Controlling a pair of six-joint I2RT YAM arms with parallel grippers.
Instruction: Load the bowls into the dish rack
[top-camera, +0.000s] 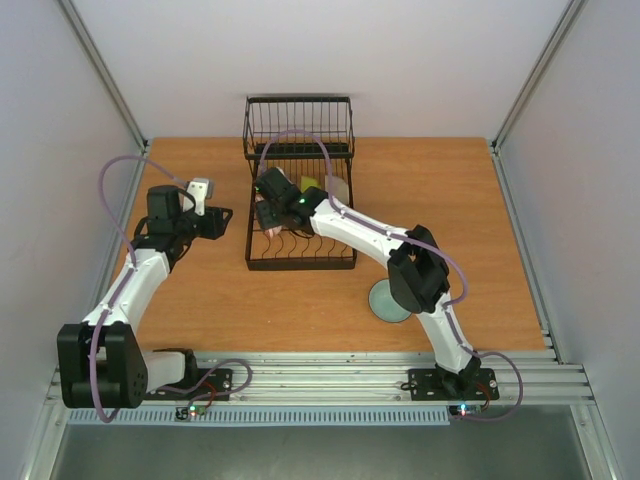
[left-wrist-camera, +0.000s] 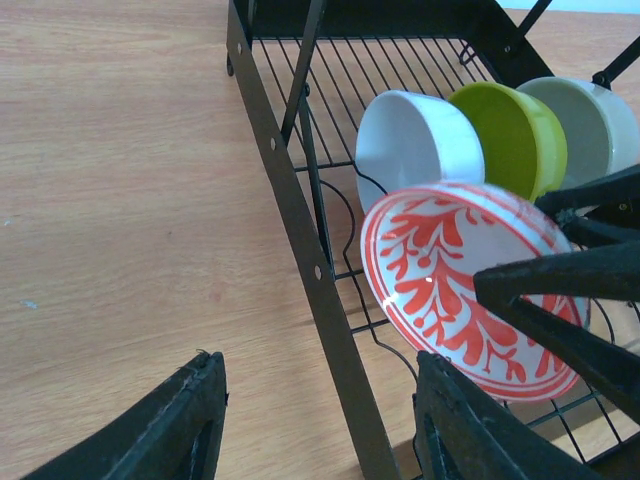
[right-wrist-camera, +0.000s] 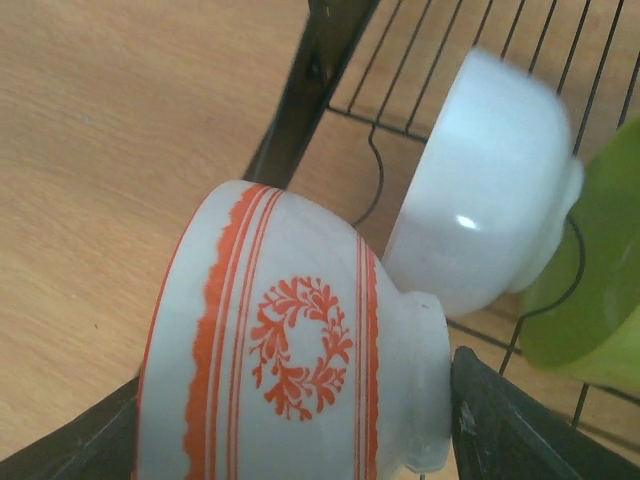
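Note:
The black wire dish rack (top-camera: 300, 255) stands at the table's back middle. In the left wrist view a white bowl (left-wrist-camera: 420, 140), a yellow-green bowl (left-wrist-camera: 510, 135) and a cream bowl (left-wrist-camera: 590, 120) lean in a row on its prongs (left-wrist-camera: 340, 200). My right gripper (top-camera: 270, 205) is shut on the white bowl with red pattern (right-wrist-camera: 290, 360) and holds it on edge inside the rack, just in front of the white bowl (right-wrist-camera: 490, 200). The pale teal bowl (top-camera: 385, 302) sits on the table, partly hidden by my right arm. My left gripper (top-camera: 215, 222) is open and empty beside the rack's left rail (left-wrist-camera: 300, 230).
The rack's taller basket section (top-camera: 298, 125) is at its far end by the back wall. Side walls close in the table left and right. Bare wood (top-camera: 470, 220) lies right of the rack.

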